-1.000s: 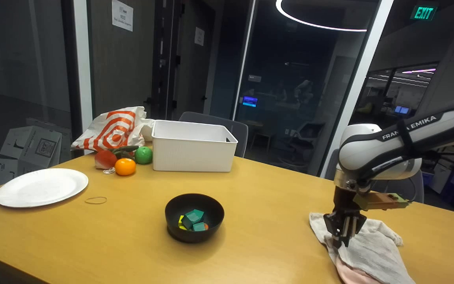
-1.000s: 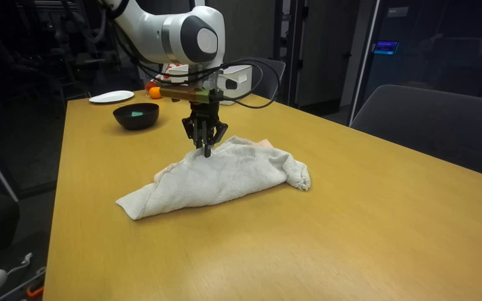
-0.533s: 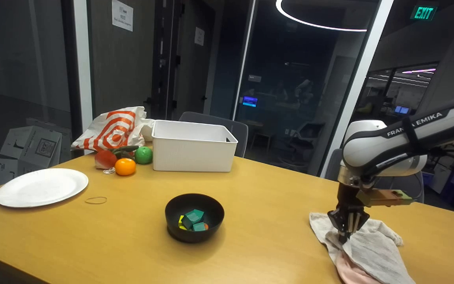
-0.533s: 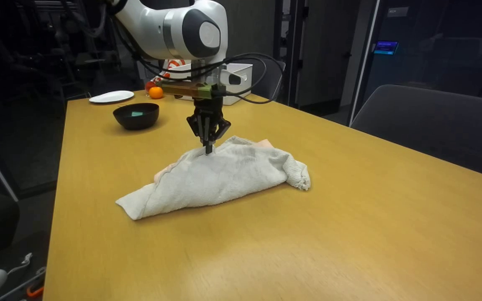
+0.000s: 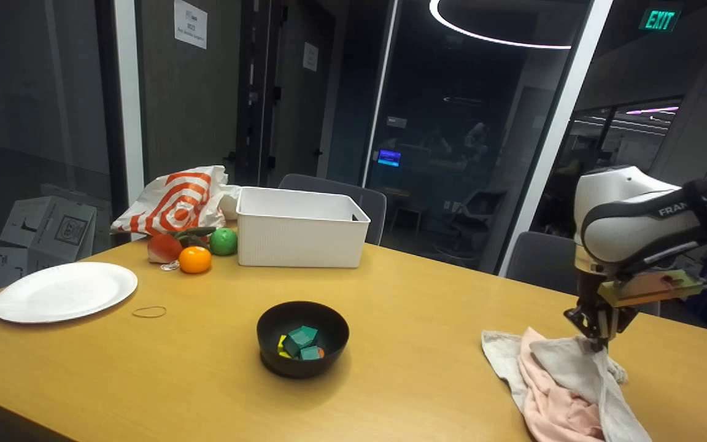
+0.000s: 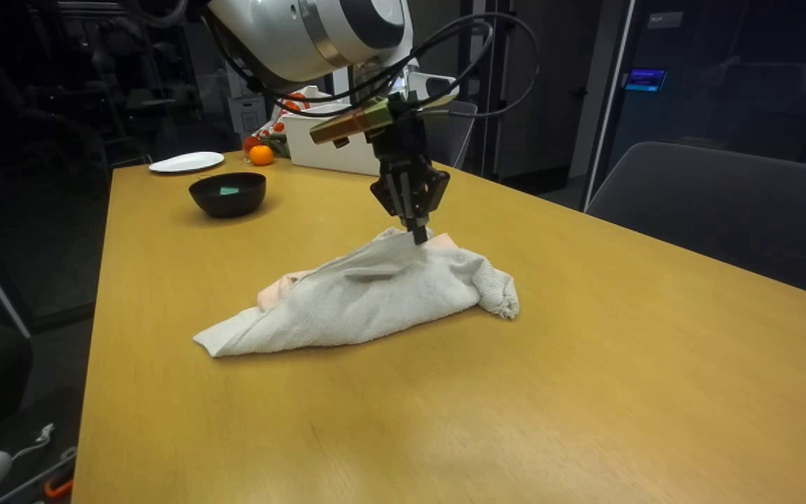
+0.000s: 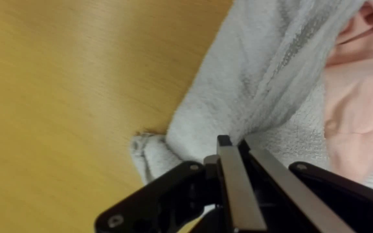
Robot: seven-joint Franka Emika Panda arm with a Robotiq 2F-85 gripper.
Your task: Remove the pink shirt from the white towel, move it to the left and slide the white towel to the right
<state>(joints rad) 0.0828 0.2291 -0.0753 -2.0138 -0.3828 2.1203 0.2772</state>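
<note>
One towel (image 6: 375, 304), long axis slanting up-right in an exterior view, jaws closed on it

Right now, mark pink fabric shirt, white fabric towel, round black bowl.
Pink fabric shirt (image 5: 553, 400), in an exterior view: exposed folds.
White fabric towel (image 6: 373, 302), in an exterior view: broad side.
Round black bowl (image 6: 228, 204), in an exterior view: outer wall.

In an exterior view, the yellow wooden desk (image 6: 445, 420) gives wide room to pass along the near side of the crumpled white fabric towel (image 6: 375, 301). More room lies between that towel and the round black bowl (image 5: 298, 369), which stands in the way toward the flat white plate (image 5: 65, 291). A high-walled white rectangular bin (image 5: 301, 242) blocks part of the far edge; a dark grey chair (image 6: 732, 224) flanks the desk.
</note>
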